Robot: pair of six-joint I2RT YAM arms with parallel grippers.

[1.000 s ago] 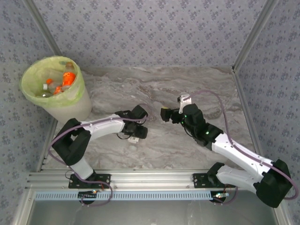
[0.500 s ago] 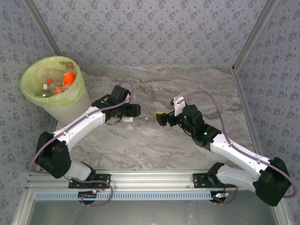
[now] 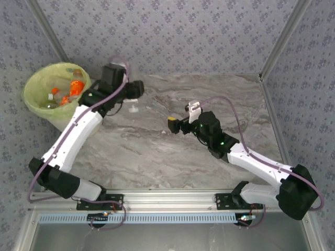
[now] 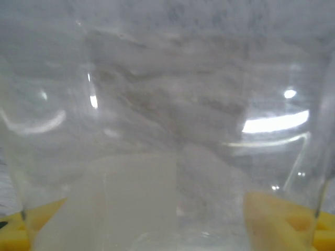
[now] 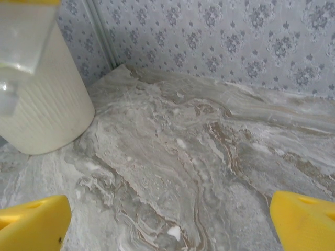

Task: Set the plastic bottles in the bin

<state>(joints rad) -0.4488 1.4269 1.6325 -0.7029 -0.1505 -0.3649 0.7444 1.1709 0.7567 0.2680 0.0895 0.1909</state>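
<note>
Bin [image 3: 27, 97], just left of the left claw [image 3: 135, 92], contains several bottles [image 3: 76, 89]. The table [image 3: 209, 94] lies beneath both claws. The left claw grips 1 clear bottle [image 4: 167, 104] between its pads. The right claw [image 3: 172, 124] is wide and empty, well right of the bin.

Place: a robot test cell is posing as a corner of a home. It is a lab rig, not a lived-in room.
Walls: grey flowered wallpaper panels [image 3: 183, 31] are boxing in the table on three sides, with bare metal posts [image 3: 280, 39] running up their joints.
Table: a marble-patterned top [image 3: 157, 157] is lying between the panels.
Mounting: an aluminium rail [image 3: 167, 200] is running along the near edge, carrying the left arm [image 3: 73, 138] and the right arm [image 3: 251, 162].
Wiring: a slotted cable duct [image 3: 167, 217] is lying just in front of the rail.
Household touch: a white bin [image 5: 52, 110] is standing in the far-left corner.
</note>
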